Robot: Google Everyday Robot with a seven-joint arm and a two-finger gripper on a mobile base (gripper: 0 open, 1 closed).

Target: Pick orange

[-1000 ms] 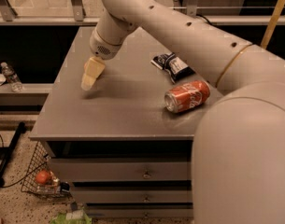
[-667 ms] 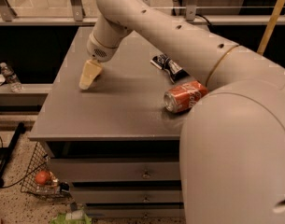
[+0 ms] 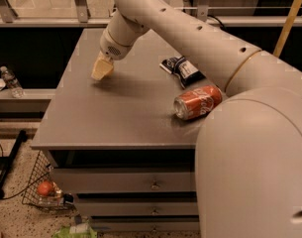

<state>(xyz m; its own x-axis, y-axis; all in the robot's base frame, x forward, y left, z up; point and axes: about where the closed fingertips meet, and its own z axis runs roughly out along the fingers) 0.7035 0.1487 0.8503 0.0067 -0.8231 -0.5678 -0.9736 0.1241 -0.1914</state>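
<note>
One small shift since a second ago: my gripper [image 3: 102, 69] sat lower in the frame then, and it now sits a little higher and to the right, in the upper left part of the table [image 3: 116, 123]. Can't say whether that was a lift or a reach toward the far edge. Soda can [image 3: 197, 102] on its side, right of centre, unmoved. Dark packet [image 3: 181, 67] above it, unmoved. My arm [image 3: 200, 38] still crosses the top of the frame and fills the lower right.

Meaning for the task: judged small. Gripper tip hangs close over the tabletop with a shadow just under it. It looks like fine positioning, not a carry-away. Pick not yet confirmed.

Gripper state, released or clenched: cannot tell from here.

Orange: not visible. No pale round fruit on any bare stretch of the table. If it's near, it is behind the gripper tip or under my arm, so nothing on its colour, skin or shape can be noted.

Not to confuse: the redder round fruit [image 3: 45, 188] in the wire basket [image 3: 30, 198] on the floor, lower left. Water bottle [image 3: 11, 81] lies at the far left, off the table.
</note>
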